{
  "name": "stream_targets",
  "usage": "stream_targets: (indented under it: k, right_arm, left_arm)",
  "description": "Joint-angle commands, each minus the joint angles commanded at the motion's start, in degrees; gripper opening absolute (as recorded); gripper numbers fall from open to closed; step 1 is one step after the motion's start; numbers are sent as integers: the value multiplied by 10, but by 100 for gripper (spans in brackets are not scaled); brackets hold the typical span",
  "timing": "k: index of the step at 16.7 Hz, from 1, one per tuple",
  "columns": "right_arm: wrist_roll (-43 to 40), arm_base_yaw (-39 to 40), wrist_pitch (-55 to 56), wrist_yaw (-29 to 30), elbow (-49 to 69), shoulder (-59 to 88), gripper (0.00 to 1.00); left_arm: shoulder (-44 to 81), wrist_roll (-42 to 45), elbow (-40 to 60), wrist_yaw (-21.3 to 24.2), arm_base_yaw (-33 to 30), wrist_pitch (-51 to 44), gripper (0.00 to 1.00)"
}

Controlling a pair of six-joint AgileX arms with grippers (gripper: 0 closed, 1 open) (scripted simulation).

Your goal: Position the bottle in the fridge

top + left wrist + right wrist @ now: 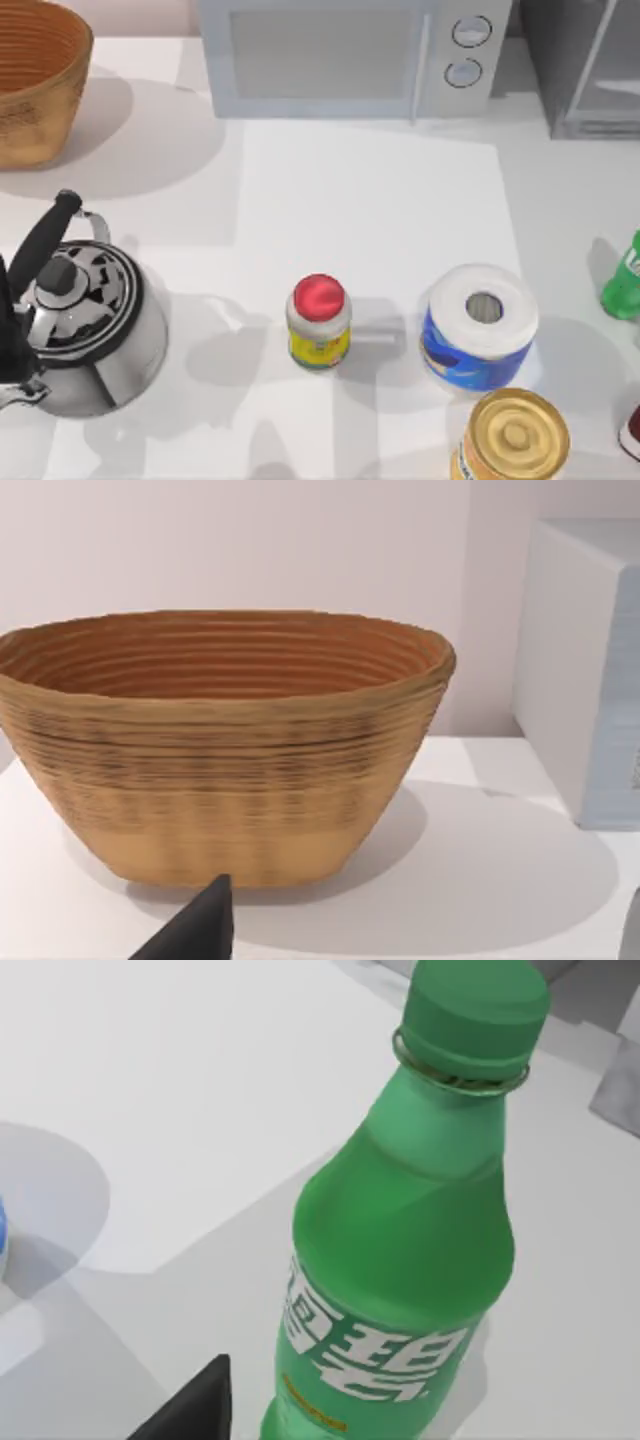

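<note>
Green bottle upright at the desk's right edge, fridge at the back right corner.

The bottle [624, 281] stands on the white desk [370, 200], right of the toilet paper roll [480, 325] and well in front of the fridge [590, 65], whose pale door panel faces the microwave [350, 55]. In the right wrist view the bottle [410, 1250] looms close beside one dark fingertip [195, 1405]; whether those fingers are wide or narrow cannot be told. The left wrist view faces the wicker basket [220, 745], fingers likewise unclear.
</note>
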Motion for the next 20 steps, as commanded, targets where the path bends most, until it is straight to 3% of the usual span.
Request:
stream_targets:
  k: [3,6,13,20]
  right_arm:
    - [-1,-15,34,-66,0,80,100]
    - [0,-18,51,-95,-1,111,100]
    - [7,-12,56,-93,-1,110,100]
    - [109,53,173,-43,15,152,100]
  left_arm:
    - [0,0,0,0,0,0,100]
    - [0,0,0,0,0,0,100]
    - [0,0,0,0,0,0,100]
    - [0,0,0,0,0,0,100]
